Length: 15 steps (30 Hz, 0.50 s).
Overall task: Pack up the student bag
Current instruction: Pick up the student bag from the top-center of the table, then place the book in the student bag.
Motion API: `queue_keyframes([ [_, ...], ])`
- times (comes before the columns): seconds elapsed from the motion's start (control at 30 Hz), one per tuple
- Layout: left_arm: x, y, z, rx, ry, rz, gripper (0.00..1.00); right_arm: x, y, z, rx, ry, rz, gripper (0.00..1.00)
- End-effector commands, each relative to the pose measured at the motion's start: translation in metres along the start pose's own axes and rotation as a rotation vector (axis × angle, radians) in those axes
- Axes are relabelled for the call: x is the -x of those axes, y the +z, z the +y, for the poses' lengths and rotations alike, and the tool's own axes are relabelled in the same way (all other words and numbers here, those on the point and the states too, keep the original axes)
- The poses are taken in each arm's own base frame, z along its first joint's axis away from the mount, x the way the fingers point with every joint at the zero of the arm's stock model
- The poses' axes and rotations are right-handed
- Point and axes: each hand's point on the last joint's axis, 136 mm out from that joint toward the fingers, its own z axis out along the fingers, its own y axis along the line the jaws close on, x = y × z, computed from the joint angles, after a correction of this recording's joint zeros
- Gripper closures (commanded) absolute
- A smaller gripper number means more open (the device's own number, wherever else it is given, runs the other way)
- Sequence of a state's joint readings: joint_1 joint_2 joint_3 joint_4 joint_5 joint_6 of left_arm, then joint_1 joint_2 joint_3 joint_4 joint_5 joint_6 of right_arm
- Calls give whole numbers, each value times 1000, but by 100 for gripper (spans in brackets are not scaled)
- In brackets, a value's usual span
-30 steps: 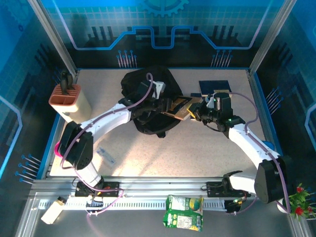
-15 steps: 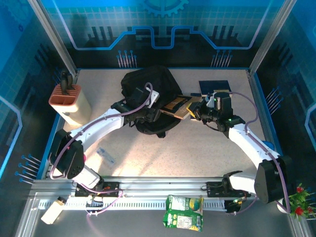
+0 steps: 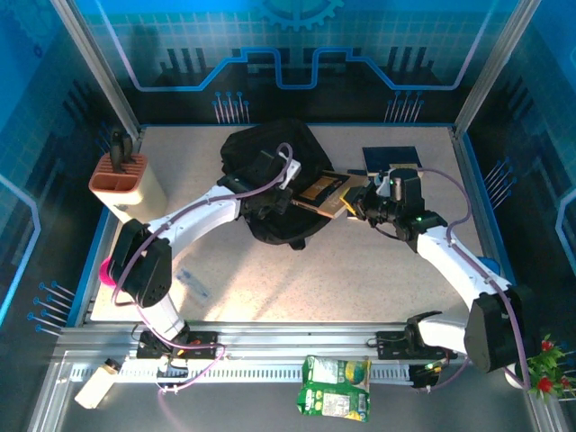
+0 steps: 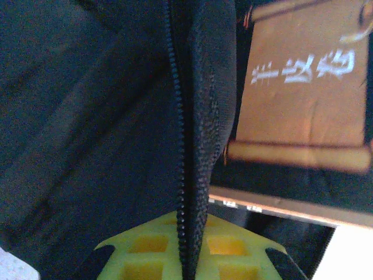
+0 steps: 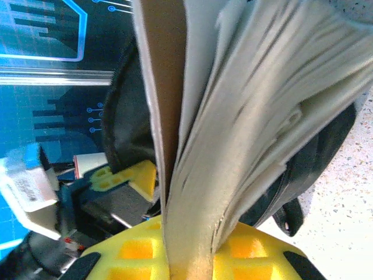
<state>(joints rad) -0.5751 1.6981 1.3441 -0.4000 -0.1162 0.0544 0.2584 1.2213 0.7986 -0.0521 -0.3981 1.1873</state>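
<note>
Two tools clamped: left tool (image 4: 187, 252) pinches the zip (image 4: 178, 146) edge of the bag (image 3: 290, 137), which sits right beneath it. Right tool (image 5: 189, 262) grips the book (image 3: 324, 191), far end at the bag mouth. Risk: fabric slips, mouth closes, loose pages snag the zip.

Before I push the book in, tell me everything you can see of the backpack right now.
The backpack is large, black and made of soft fabric. It lies slumped, with a rounded outline, on the speckled table toward the back middle. A black-toothed zipper runs along the edge of its opening, and the left claw is shut on that edge. The brown book, gripped by the right claw, reaches over its right side beside the opening.
</note>
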Motion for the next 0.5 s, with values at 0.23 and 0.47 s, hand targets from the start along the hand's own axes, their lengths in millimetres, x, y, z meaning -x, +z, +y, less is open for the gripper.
queue_keyframes([
  [0.23,94,-76,-22,-83,-27,-364,100,-18,9,34,114,-31,-6,86],
  [0.47,105,-107,-35,-173,-55,-482,100,0,10,74,267,-116,-80,86],
])
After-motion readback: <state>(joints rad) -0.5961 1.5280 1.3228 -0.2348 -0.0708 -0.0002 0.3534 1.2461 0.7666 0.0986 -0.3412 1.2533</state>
